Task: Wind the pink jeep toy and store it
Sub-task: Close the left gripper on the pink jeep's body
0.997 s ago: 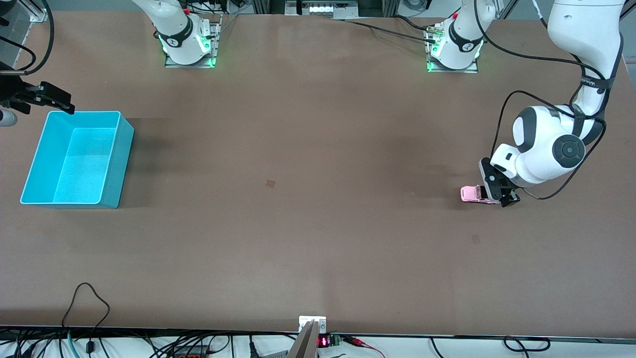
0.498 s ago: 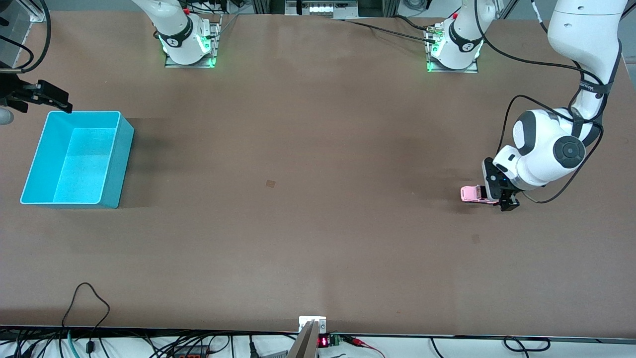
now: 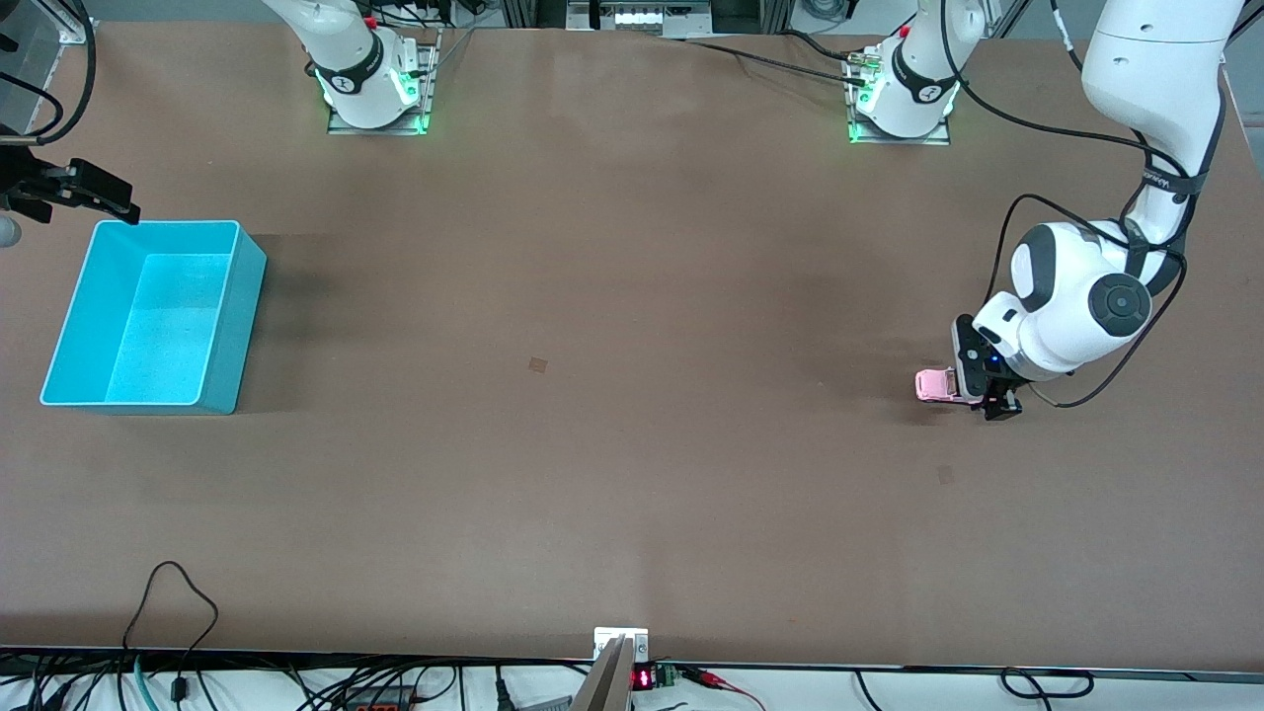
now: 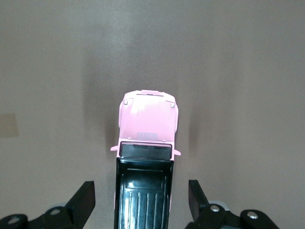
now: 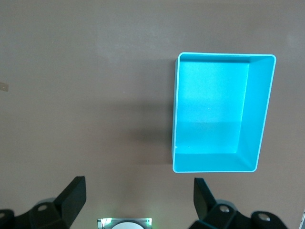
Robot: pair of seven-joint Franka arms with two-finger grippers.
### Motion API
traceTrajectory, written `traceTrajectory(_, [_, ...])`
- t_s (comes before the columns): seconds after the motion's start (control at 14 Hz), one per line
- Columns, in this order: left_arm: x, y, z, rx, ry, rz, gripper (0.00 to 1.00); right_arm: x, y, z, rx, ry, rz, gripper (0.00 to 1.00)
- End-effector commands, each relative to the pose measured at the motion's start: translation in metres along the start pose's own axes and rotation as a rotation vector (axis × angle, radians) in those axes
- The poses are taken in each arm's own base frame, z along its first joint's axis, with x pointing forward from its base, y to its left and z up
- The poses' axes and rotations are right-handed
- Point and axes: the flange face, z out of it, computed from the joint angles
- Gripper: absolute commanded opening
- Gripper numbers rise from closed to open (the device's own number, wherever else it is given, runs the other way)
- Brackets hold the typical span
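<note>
The pink jeep toy [image 3: 930,385] stands on the table near the left arm's end. In the left wrist view its pink hood [image 4: 147,119] and black ribbed roof show. My left gripper [image 3: 987,390] is low over the jeep's rear, open, with one finger on each side of the roof [image 4: 142,200] and a gap between each finger and the car. My right gripper [image 3: 99,197] hangs open and empty above the table beside the turquoise bin [image 3: 232,326], which is empty; it shows in the right wrist view [image 5: 214,162] too.
The brown table carries only the bin at the right arm's end and the jeep at the left arm's end. Both arm bases [image 3: 373,84] stand along the edge farthest from the front camera. Cables lie past the nearest edge.
My left gripper has slid along the jeep toward the right arm's end and covers more of it. The jeep has not moved. My right gripper has hardly moved.
</note>
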Motion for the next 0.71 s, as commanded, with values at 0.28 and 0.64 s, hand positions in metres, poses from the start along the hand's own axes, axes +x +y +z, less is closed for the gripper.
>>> traceTrajectory(0.28, [0.005,0.000,0.002,0.010,0.017,0.038,0.68,-0.003,-0.005,-0.003,0.000,0.001,-0.003,1.00])
traceTrajectory(0.64, [0.009,-0.001,0.001,0.012,0.021,0.042,0.69,-0.003,-0.007,-0.003,0.000,-0.005,-0.003,1.00])
